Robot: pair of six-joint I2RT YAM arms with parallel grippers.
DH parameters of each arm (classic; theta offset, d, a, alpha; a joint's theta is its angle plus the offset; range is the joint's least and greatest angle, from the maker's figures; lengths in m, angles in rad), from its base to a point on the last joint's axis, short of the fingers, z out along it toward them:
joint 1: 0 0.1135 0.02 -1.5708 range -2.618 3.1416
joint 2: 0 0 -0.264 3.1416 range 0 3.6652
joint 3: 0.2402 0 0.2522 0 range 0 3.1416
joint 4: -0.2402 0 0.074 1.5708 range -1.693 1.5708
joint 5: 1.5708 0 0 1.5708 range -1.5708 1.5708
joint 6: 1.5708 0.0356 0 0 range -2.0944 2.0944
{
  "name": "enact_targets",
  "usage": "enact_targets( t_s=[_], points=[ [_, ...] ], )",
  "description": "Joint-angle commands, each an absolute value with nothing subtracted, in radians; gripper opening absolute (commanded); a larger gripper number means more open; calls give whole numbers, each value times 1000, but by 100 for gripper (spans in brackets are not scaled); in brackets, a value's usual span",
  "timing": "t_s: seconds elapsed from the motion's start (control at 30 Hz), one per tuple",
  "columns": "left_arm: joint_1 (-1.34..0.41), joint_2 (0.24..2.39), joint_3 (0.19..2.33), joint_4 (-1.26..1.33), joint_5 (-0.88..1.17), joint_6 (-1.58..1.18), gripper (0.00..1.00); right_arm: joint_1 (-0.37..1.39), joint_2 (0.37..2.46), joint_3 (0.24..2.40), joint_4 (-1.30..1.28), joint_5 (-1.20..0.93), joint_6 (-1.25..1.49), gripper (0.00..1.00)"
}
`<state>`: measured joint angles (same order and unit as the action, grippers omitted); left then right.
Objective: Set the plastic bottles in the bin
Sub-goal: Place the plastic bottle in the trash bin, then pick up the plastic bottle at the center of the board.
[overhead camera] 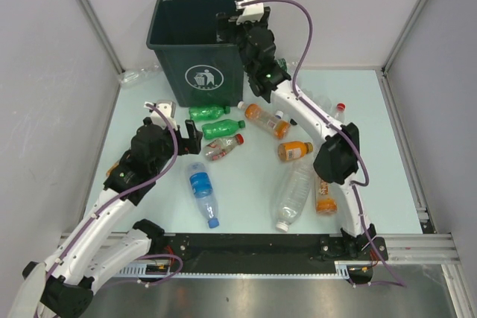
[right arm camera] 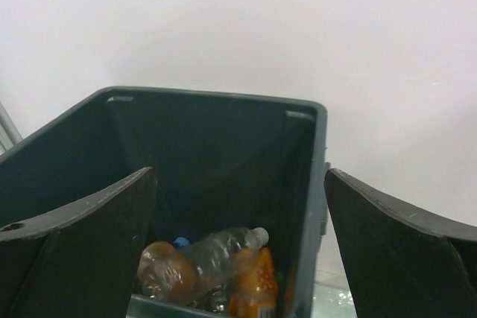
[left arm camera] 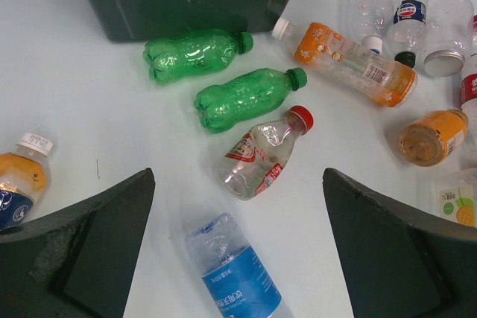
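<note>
Right claw (right arm camera: 238, 184) stands wide and empty over the bin (overhead camera: 168, 57), some plastic bottles (right arm camera: 216, 266) lying inside and more on the counter (overhead camera: 246, 206); left claw (left arm camera: 238, 184), likewise wide, should straddle the red-capped bottle (left arm camera: 261, 154) across its body before closing.

**Bottle tally**

One bin (overhead camera: 168, 57). Outside it: two green bottles (left arm camera: 195, 53), two red-capped clear bottles (left arm camera: 261, 156), one blue-labelled bottle (overhead camera: 200, 184), one large clear bottle (overhead camera: 292, 193), and three orange-labelled bottles (overhead camera: 267, 121) in the top view. A fourth orange bottle (left arm camera: 19, 173) shows at the left wrist view's edge. At least three binned bottles (right arm camera: 216, 255) show, exact number unclear
</note>
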<state>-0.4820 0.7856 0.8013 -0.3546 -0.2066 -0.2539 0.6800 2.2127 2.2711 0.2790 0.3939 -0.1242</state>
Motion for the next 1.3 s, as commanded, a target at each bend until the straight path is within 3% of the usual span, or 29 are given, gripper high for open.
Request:
enact_targets(
  t_s=[0.0,0.2,0.5,0.67,0.87,1.1,1.27],
  points=[
    [-480,779,850,-339,-219,-252,100,690,2048,2235,264,439,-140,100],
    [-480,775,850,-339,-224,-252,100,718,1869,2088,161,561,-127,100],
    [-480,767,850,-341,-232,-253,100,729,1612,1886,-190,661,14,100],
    [-480,761,845,-331,-233,-253,100,710,1442,1655,-316,765,112,100],
    [-480,776,845,-331,-230,-261,100,589,1275,1456,-532,698,355,100],
    [-480,792,850,-348,-248,-285,100,545,1227,1358,-693,687,435,100],
    [-480,831,897,-573,-284,-463,100,541,1204,1313,-744,663,494,100]
  ],
)
